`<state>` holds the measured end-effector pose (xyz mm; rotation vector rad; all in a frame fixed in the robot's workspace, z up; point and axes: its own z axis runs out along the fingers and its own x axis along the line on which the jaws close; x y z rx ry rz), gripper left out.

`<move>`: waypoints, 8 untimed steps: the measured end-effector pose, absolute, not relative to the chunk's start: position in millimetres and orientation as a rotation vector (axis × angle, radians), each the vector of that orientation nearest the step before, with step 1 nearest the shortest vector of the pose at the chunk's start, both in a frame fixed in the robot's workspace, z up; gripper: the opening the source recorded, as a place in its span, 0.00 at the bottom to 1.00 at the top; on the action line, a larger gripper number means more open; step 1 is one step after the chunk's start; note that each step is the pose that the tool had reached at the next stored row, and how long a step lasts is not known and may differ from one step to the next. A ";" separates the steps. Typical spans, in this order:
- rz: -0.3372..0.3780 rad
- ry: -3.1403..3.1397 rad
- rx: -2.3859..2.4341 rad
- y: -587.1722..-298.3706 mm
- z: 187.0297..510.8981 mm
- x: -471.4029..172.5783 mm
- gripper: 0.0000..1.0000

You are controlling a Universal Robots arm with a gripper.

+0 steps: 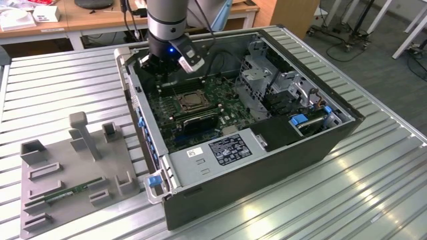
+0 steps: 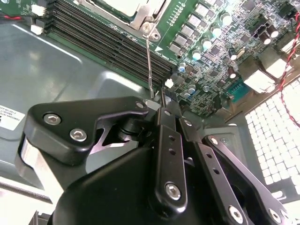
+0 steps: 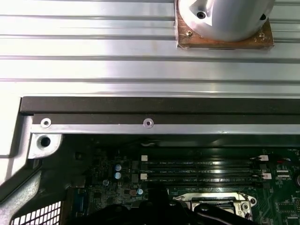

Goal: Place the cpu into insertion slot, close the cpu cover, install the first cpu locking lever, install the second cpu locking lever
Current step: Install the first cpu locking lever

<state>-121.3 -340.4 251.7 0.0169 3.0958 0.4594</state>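
Inside the open computer case, the cpu (image 1: 189,100) lies in the insertion slot (image 1: 200,106) with its pale face up. The silvery cpu cover (image 2: 149,17) lies flat around the cpu (image 2: 123,4). A thin wire locking lever (image 2: 149,65) runs from the socket's corner out across the memory slots. My gripper (image 2: 158,104) is shut on the lever's free end. In the exterior view, the gripper (image 1: 163,81) reaches down at the far side of the socket. In the first wrist view, the socket's metal frame (image 3: 213,202) shows beyond the dark fingers.
The case (image 1: 287,150) lies on its side on a slatted metal table (image 1: 53,85). Black memory slots (image 2: 103,40) run beside the socket, and a drive cage (image 1: 267,80) stands on the exterior view's right. A grey fixture tray (image 1: 67,170) with a memory stick sits on the exterior view's left.
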 end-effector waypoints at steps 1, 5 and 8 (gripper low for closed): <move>0.460 3.096 0.017 -340.4 251.6 -120.7 0.11; 0.464 3.095 0.014 -340.4 251.5 -117.5 0.11; 0.469 3.095 0.013 -340.4 251.5 -113.5 0.11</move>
